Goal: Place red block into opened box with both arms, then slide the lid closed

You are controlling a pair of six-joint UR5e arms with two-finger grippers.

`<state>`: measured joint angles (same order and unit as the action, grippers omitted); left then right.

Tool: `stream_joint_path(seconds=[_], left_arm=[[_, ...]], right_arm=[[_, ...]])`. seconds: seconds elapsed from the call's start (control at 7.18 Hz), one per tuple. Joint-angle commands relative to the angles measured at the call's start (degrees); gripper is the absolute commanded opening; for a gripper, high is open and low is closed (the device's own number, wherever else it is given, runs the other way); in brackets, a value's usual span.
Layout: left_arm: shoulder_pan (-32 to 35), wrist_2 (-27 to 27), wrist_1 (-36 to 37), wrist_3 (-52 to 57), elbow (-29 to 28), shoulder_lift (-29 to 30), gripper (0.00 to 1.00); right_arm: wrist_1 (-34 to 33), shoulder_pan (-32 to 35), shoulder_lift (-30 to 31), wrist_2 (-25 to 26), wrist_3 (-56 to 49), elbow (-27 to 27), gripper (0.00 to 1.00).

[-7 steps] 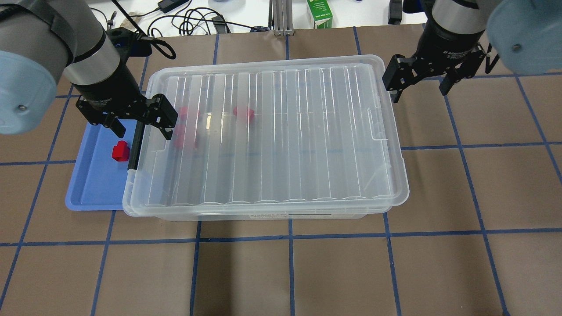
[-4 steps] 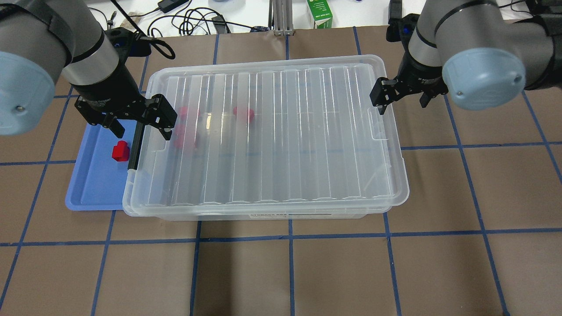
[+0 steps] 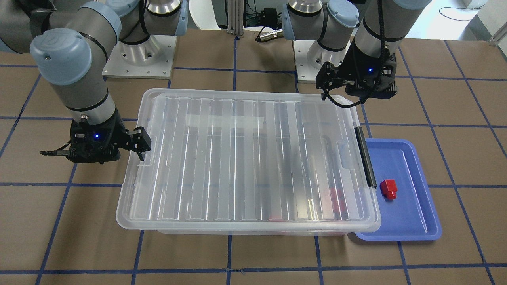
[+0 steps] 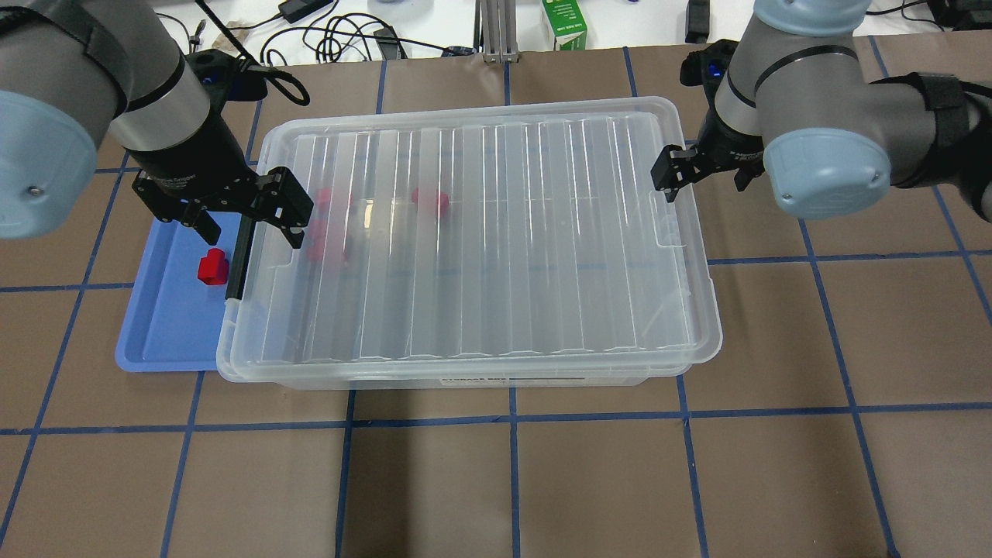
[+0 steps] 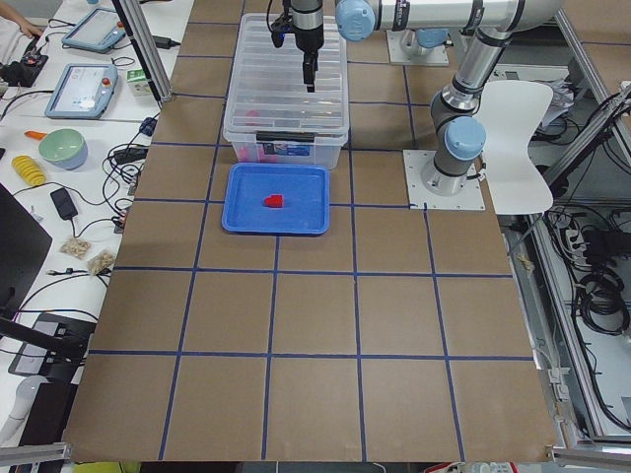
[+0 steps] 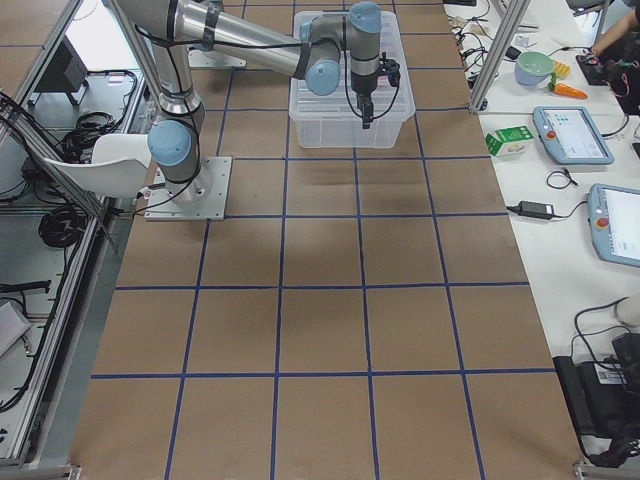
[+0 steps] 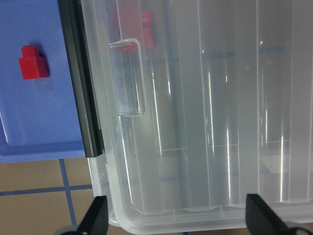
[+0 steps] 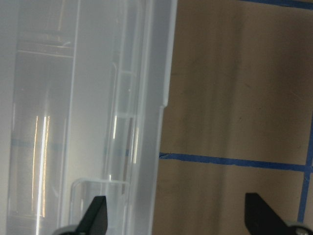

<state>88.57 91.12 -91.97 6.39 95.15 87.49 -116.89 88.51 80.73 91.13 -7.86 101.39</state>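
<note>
The red block (image 4: 211,267) (image 3: 389,189) (image 7: 33,62) lies on a blue tray, outside the box. The ribbed clear lid (image 4: 504,232) (image 3: 245,158) lies flat over the box (image 4: 465,380) and covers nearly all of it. The box's black handle (image 4: 239,260) shows at the lid's left end. Through the lid, other red blocks (image 4: 430,200) are dimly visible inside. My left gripper (image 4: 246,221) (image 3: 358,91) hangs open above that left end, holding nothing. My right gripper (image 4: 704,178) (image 8: 178,220) is open, straddling the right rim, with one finger over the lid and one over the table.
The blue tray (image 4: 163,333) (image 3: 412,221) butts against the box's left end. Cables (image 4: 341,39) and a green carton (image 4: 564,23) lie beyond the table's far edge. Brown paper with blue tape lines covers the table.
My right arm has come down, lowering its open gripper toward the lid's right rim. The left gripper, the lid and the red block have stayed put.
</note>
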Motion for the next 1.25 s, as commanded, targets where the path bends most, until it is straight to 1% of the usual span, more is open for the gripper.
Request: stream_joint_path(seconds=[0.0,0.14,0.42,0.56,0.7,0.84,0.98,1.11], left_arm=[[-1.28,0.02,-0.32,0.11,-0.49,0.14,1.00],[-4.17,-0.33,-1.71,0.29,-0.75,0.05,1.00],[-7.69,0.02,-2.26,5.53,-0.93,0.22,1.00],[-11.28,-0.33,-2.08,7.82,-0.93,0.66,1.00],[-16.36,-0.51,-1.99,10.54,-1.01,1.19,1.00],[-20.85,-0.34,-0.16,15.88,-0.67,2.15,1.00],[-23.33,-0.16,4.56,19.76,0.21,3.81,1.00],[-24.05,-0.25,5.82,21.89,0.13,5.66,1.00]], right_arm=[[-0.71,-0.35,-0.39,0.01,-0.39,0.21,1.00],[-0.80,-0.96,-1.26,0.10,-2.05,0.47,1.00],[-0.62,-3.50,-1.45,0.01,-3.64,0.39,1.00],[-0.53,-5.00,-1.36,0.01,-5.74,0.30,1.00],[-0.45,-6.49,-1.10,0.01,-7.50,0.21,1.00],[-0.45,-7.90,-1.01,0.10,-9.43,0.21,1.00],[-0.36,-9.83,-0.84,0.10,-12.32,0.30,1.00],[-0.36,-10.72,-0.83,0.27,-13.57,0.30,1.00]])
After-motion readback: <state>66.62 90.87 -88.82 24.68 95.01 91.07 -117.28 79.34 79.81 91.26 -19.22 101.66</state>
